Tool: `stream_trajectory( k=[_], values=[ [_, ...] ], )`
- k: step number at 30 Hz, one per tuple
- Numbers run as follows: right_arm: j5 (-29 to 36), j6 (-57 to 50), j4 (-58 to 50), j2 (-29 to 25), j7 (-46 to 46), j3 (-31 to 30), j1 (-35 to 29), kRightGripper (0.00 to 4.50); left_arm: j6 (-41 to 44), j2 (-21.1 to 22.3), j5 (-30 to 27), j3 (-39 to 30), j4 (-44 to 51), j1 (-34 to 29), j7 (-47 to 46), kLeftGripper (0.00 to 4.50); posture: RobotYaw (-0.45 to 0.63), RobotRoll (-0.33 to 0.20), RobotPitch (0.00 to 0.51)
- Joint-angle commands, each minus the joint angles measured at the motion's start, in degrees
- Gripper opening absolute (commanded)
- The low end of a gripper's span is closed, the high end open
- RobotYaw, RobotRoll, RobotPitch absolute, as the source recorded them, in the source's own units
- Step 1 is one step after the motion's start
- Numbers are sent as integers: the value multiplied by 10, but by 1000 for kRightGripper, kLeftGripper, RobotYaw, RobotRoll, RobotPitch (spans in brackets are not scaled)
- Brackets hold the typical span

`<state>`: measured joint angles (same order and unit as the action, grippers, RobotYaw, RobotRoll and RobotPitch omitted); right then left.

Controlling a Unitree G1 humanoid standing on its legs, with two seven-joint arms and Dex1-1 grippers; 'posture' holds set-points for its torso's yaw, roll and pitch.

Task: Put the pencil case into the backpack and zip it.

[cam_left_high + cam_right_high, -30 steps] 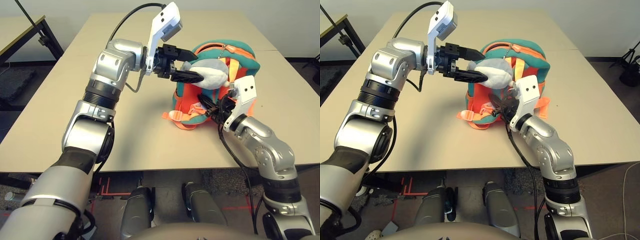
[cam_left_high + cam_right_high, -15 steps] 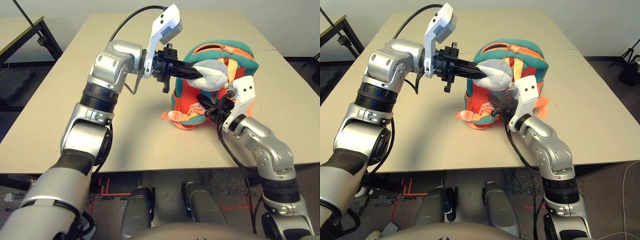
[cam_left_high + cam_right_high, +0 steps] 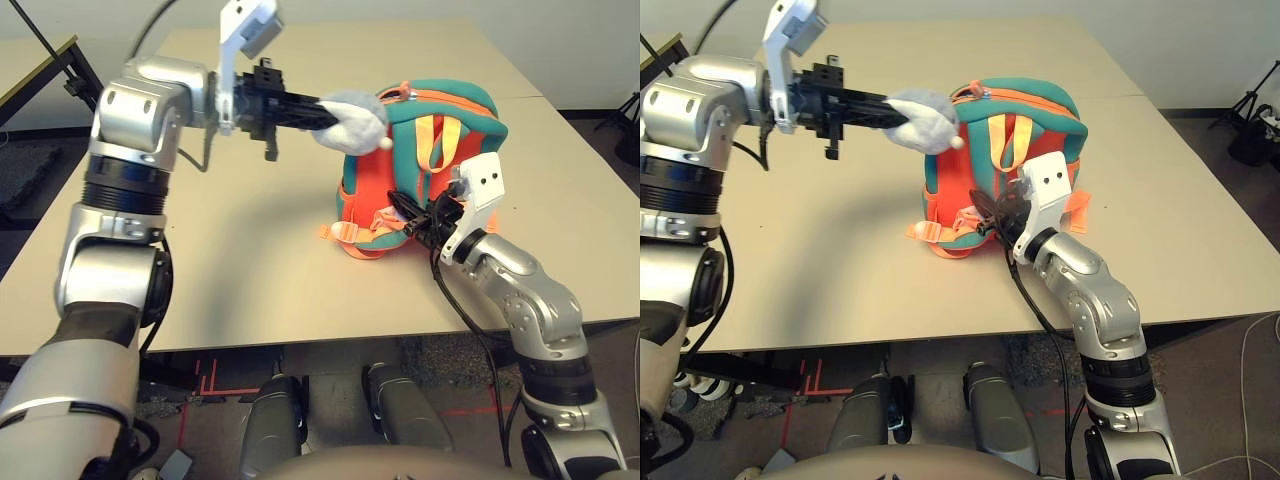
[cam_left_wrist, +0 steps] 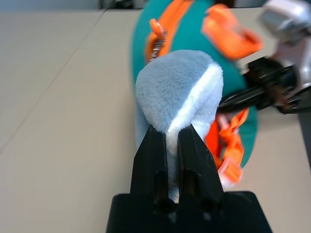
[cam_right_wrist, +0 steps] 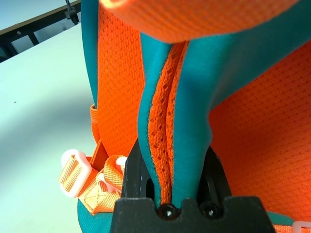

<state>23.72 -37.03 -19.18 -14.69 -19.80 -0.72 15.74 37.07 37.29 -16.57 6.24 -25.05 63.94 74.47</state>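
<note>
Left gripper (image 4: 169, 133) jaws pinch the grey-white plush toy (image 3: 352, 117). Right gripper (image 5: 172, 167) jaws clamp the orange-and-teal fabric backpack (image 3: 440, 150) strap edge, apparently low down.

Beige table (image 3: 250, 260); black stand (image 3: 70, 70) beside it.

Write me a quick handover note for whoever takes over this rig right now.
Left tool: shut on the plush toy, holding it out to the robot's left of the backpack.
Right tool: shut on the backpack's teal strap low down.
Backpack stands upright on the table.
Pencil case: not visible in any view; can't tell if it's inside.
Left: confirm the case is in, then zip.
</note>
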Motion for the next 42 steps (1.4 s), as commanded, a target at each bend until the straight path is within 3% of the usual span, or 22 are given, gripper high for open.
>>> stream_trajectory(
  k=[1,10,20,29,32,39,41,42],
  values=[
    [-1,-12,21,2,-11,-17,-1,330,9,14,7,-6,-26,-20,-10,0,-248,0,98],
    [-1,-11,25,2,-14,-19,4,330,26,0,31,37,-97,-97,5,0,-251,0,100],
    [-3,-9,27,4,-11,-19,3,330,9,-58,64,109,-134,-173,24,0,-258,0,100],
    [-2,-15,22,3,-12,-17,10,330,-13,-83,62,84,-144,-153,5,0,-262,0,97],
    [14,-39,2,1,-8,-6,11,330,-2,-85,50,67,-132,-143,0,944,-262,0,96],
    [101,-155,-68,-17,-2,60,17,2929,24,-80,44,64,-86,-153,8,3761,-264,0,94],
    [129,-187,-89,-30,-2,82,18,3615,25,-80,44,64,-81,-159,7,4469,-267,0,94],
    [146,-204,-99,-39,-4,94,18,4051,26,-79,44,64,-79,-161,6,4500,-267,0,94]
  ],
)
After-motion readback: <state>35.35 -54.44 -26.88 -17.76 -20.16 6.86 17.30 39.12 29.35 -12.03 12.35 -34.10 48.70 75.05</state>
